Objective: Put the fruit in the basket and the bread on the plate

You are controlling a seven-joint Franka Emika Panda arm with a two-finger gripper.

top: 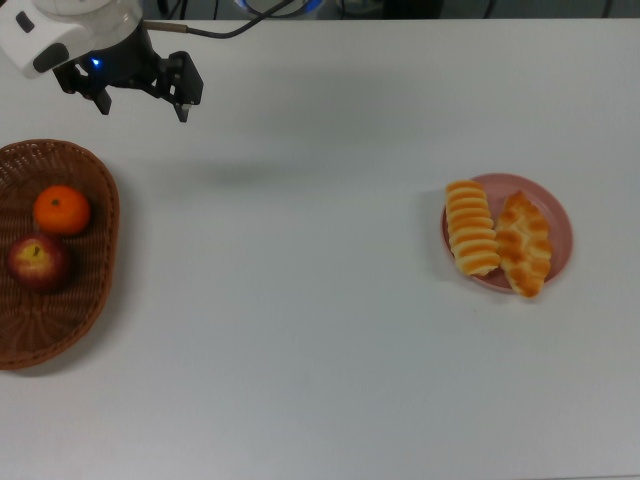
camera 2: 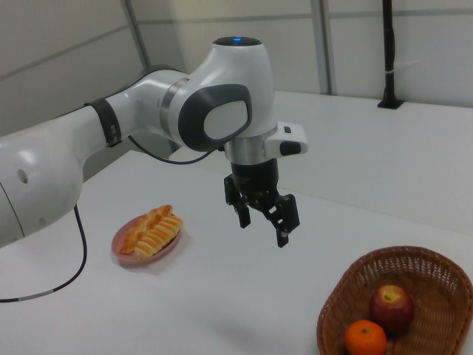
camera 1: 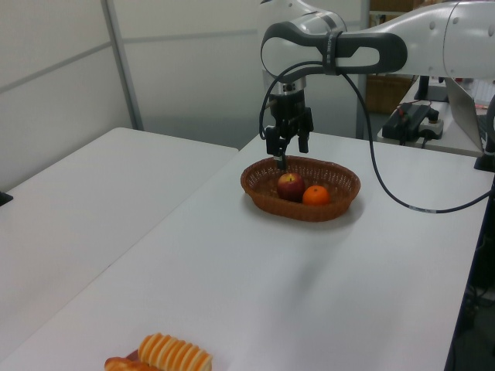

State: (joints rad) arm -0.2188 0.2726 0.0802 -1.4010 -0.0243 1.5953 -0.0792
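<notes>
Gripper (top: 141, 103) hangs in the air above bare counter (top: 300, 330), just past the far rim of the basket (top: 100, 260) in the top view. Fingers (camera 2: 283, 235) are spread apart and hold nothing; the gap between them shows in the right view. No contact with any object.

Basket sits at the top view's left edge. Apple (top: 38, 262) and tangerine (top: 62, 210) lie inside it, side by side and close together. In the left view the apple (camera 1: 291, 185) is to the left view's left of the tangerine (camera 1: 315, 195).

Plate (top: 556, 225) sits well apart from the basket, toward the top view's right. Both pastries lie on it, touching along their length: ridged roll (top: 470, 227) on the top view's left, braided pastry (top: 524, 243) on the top view's right. Their ends reach to about the plate's rim.

A black cable (camera 1: 379, 182) runs from the arm (camera 1: 363, 50) down across the counter in the left view.
</notes>
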